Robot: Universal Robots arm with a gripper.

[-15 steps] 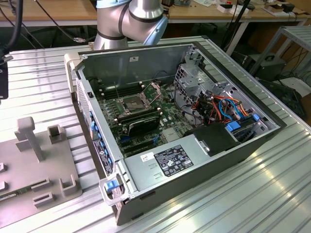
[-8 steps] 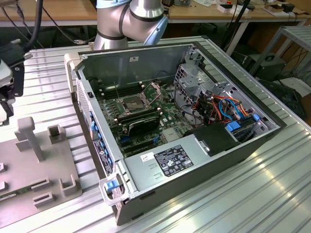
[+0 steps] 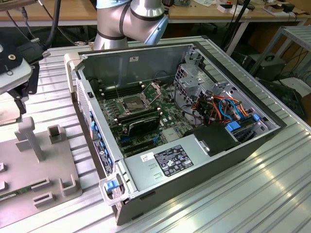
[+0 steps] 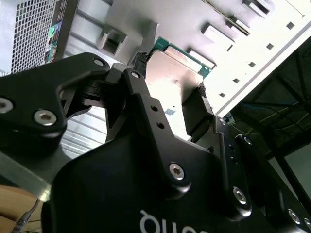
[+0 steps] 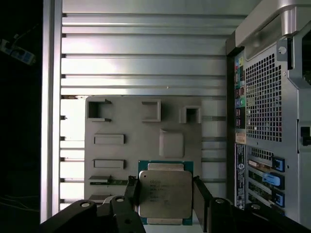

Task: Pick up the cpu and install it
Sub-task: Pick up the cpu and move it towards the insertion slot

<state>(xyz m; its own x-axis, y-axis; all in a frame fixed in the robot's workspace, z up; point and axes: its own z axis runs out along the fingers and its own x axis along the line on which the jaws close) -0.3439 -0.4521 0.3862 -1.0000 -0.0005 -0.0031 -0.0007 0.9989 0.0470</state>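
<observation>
The cpu [image 5: 165, 193] is a flat square chip with a silvery face and a green rim. It sits between the two black fingers [image 5: 131, 190] of my gripper [image 5: 166, 195], which touch its opposite edges. In the second wrist view the cpu [image 4: 176, 68] hangs above the grey fixture plate [image 4: 252, 53], with my gripper [image 4: 171, 80] shut on it. In the exterior view my gripper [image 3: 17, 97] is at the far left, over the fixture plate [image 3: 29, 170]. The motherboard's metal-framed socket [image 3: 132, 103] lies inside the open computer case [image 3: 204, 160].
The grey fixture plate [image 5: 146, 126] carries raised blocks and slots, with a tall post [image 3: 30, 138] in the exterior view. The case's perforated rear wall [image 5: 265, 97] stands close beside the plate. Long black memory sticks [image 3: 141, 124] and coloured cables [image 3: 228, 109] crowd the case. Everything rests on a ribbed aluminium table [image 3: 233, 204].
</observation>
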